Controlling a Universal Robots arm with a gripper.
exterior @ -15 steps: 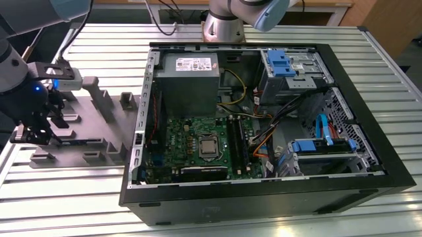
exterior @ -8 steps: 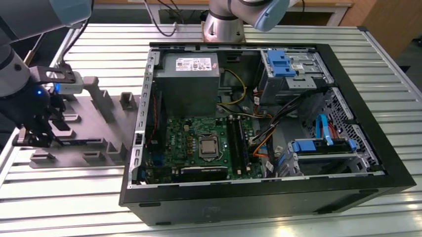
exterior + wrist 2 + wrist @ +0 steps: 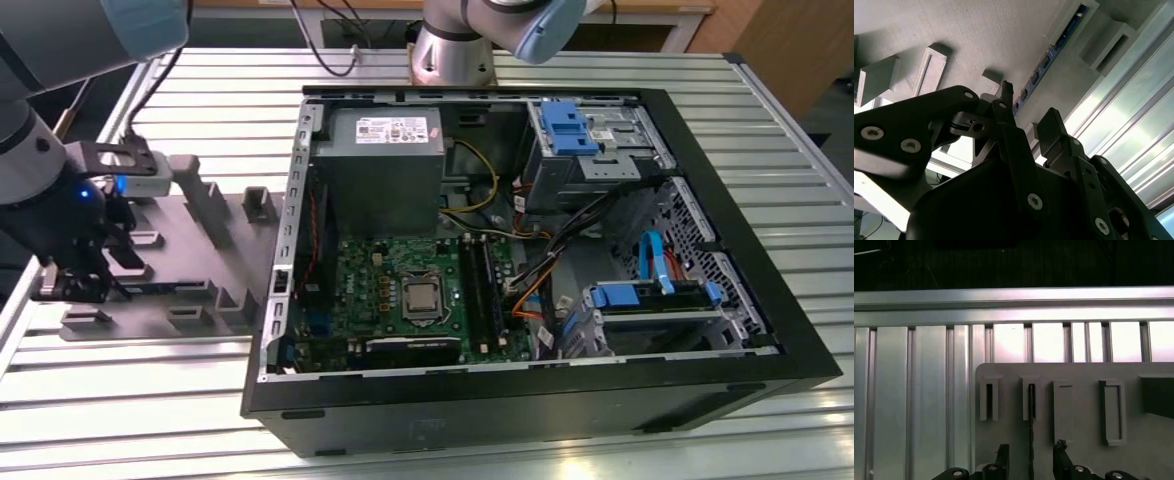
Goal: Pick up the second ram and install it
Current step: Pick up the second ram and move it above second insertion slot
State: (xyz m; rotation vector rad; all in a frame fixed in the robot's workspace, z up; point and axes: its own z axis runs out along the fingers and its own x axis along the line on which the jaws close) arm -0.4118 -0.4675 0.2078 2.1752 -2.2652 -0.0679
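Observation:
The second ram (image 3: 1030, 435) stands on edge in a slot of the grey tray (image 3: 1081, 372), showing as a thin dark strip. In the second wrist view the ram (image 3: 1054, 47) runs as a blue-green edge with dark chips across the tray (image 3: 979, 35). My gripper (image 3: 1031, 452) is open and straddles the stick, one black finger (image 3: 1002, 454) on each side with a gap to the board. In the second wrist view the gripper (image 3: 1029, 107) hangs just above the stick's near end. The exterior view has the gripper (image 3: 80, 280) low over the tray (image 3: 200, 245) at its left.
An open black computer case (image 3: 534, 380) lies at the middle of the slatted metal table (image 3: 120, 400). Its green motherboard (image 3: 387, 290) carries long black memory slots (image 3: 475, 290). Raised blocks (image 3: 187, 185) stand on the tray beside the gripper. The arm's base (image 3: 451, 45) is behind the case.

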